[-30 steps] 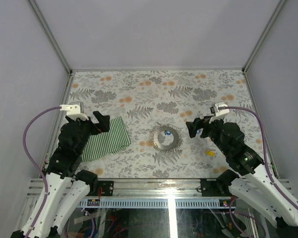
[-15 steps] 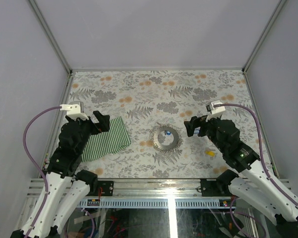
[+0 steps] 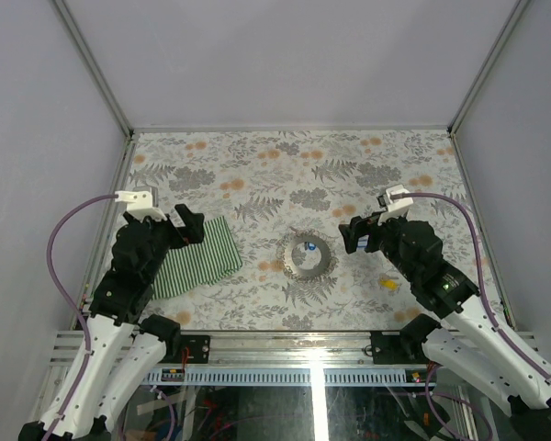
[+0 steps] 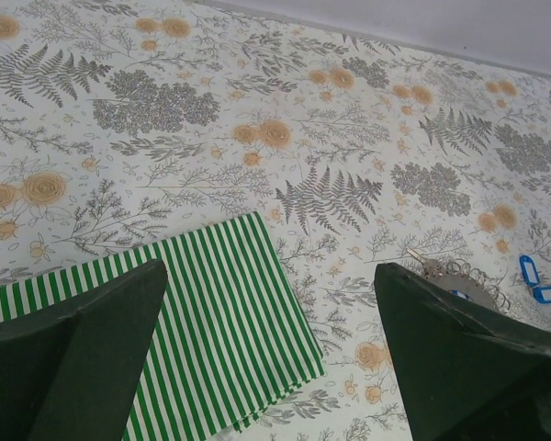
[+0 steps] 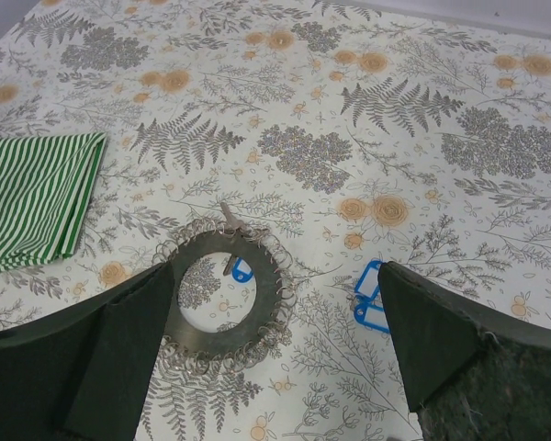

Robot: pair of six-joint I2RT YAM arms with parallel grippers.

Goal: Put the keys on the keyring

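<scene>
The keyring (image 5: pixel 217 333) is a flat grey metal ring edged with small wire loops, lying mid-table (image 3: pixel 294 264). One blue key (image 5: pixel 240 270) rests inside its hole. Two more blue keys (image 5: pixel 371 299) lie just right of the ring, beside my right finger. A yellow key (image 3: pixel 387 285) sits nearer the front right. My right gripper (image 5: pixel 275 272) hovers open to the right of the ring. My left gripper (image 4: pixel 269 268) is open above the corner of the green striped cloth (image 4: pixel 193 322), well left of the ring (image 4: pixel 459 278).
The floral tablecloth (image 3: pixel 257 175) covers the table. The striped cloth (image 3: pixel 200 259) lies at the front left. Grey walls and metal frame posts (image 3: pixel 96 83) enclose the back and sides. An aluminium rail (image 3: pixel 312 354) runs along the near edge.
My right gripper has shifted a little left and away from the base, closer to the keyring. The left arm has barely moved. Both stay open.
</scene>
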